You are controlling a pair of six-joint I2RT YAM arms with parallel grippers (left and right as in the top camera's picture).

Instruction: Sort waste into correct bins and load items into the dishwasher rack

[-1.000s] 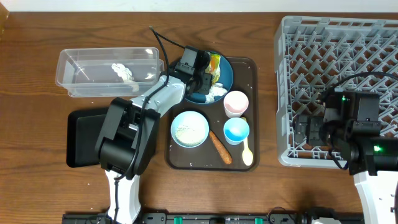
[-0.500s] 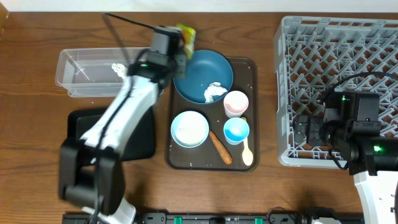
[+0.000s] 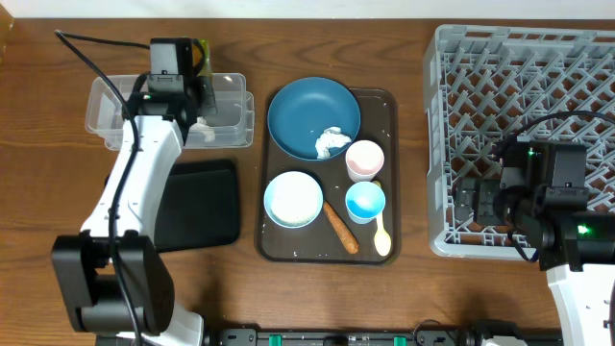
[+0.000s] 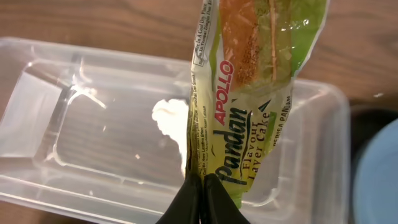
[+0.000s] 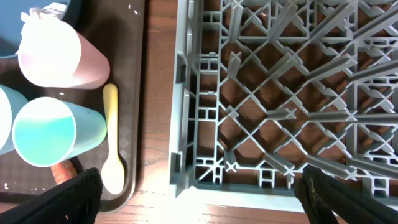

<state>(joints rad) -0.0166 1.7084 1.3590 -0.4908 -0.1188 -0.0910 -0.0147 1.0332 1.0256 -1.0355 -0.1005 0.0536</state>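
- Snack wrapper (image 4: 249, 93), yellow-green and crinkled, is seen pinched at its lower edge by the left tool (image 4: 200, 186), whose black fingers are clenched tight on it.
- From the overhead view, the left tool (image 3: 183, 60) is held over the far edge of the clear tub (image 3: 101, 106), with the wrapper dangling above it.
- One crumpled white tissue (image 4: 171, 121) is spotted lying on the floor of the clear tub.
- Just in front of the tub, the flat black tray (image 3: 207, 202) is laid on the table (image 3: 58, 221).
- On the brown serving tray (image 3: 392, 144), the dark blue plate (image 3: 303, 111) is set at the far end, and a second tissue (image 3: 332, 142) is left on its near rim.
- Nearer the front, the white bowl (image 3: 293, 199), pink cup (image 3: 364, 159), light blue cup (image 3: 365, 201), carrot-like stick (image 3: 340, 229) and pale yellow spoon (image 3: 382, 235) are gathered.
- Over at the right, the right tool (image 5: 202, 193) is held wide and released, with nothing gripped, at the near-left corner of the grey dishwasher rack (image 5: 280, 93).
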